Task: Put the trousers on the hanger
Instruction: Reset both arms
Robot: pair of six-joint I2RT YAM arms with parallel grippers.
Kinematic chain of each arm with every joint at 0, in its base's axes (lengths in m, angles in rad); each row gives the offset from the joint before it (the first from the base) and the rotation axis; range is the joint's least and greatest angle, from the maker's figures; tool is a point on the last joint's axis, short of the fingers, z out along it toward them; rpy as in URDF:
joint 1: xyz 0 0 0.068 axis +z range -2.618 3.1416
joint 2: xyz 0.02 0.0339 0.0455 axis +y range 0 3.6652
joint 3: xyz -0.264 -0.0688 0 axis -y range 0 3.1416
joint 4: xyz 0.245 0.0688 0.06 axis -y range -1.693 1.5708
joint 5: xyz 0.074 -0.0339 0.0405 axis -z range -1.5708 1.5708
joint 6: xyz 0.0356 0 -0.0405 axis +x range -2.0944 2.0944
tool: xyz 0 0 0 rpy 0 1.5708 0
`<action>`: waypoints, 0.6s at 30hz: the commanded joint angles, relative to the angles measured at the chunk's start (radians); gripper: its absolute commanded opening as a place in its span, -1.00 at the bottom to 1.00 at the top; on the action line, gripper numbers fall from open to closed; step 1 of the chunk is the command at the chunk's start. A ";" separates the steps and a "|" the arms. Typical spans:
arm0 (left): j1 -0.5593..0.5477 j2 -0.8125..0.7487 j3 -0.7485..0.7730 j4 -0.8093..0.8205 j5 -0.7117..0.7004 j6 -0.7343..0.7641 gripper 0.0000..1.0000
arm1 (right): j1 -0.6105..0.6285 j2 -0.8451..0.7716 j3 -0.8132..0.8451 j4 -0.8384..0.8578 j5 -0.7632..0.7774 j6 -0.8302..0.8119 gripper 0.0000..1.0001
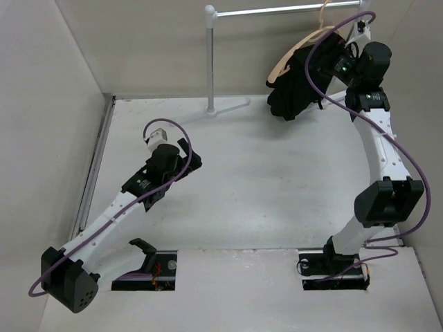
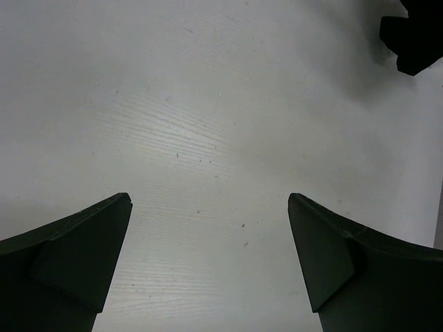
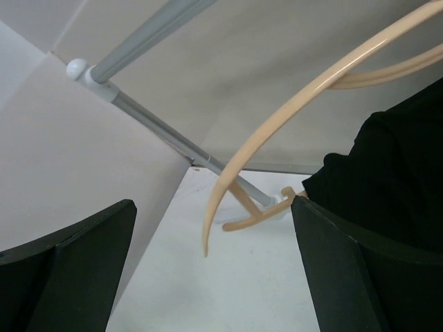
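The black trousers [image 1: 294,86] hang draped over the tan wooden hanger [image 1: 279,66], which hangs by its hook from the grey rail [image 1: 277,10] at the back right. My right gripper [image 1: 324,57] is raised beside the trousers, open and empty. In the right wrist view the hanger [image 3: 277,131] curves ahead between the open fingers of my right gripper [image 3: 213,203], and the trousers [image 3: 394,173] are close by the right finger. My left gripper [image 1: 192,160] is open and empty over the bare table [image 2: 208,124]. A black part of the right arm shows far off in the left wrist view.
The rail's upright post [image 1: 210,55] and white feet [image 1: 225,107] stand at the back centre. Walls close in the table on the left, back and right. A purple cable loops from the right arm [image 1: 377,138] across the trousers.
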 commanded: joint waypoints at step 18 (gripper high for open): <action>-0.126 0.307 0.224 -0.077 0.004 0.051 1.00 | 0.105 -0.782 -1.053 -0.219 0.630 0.075 1.00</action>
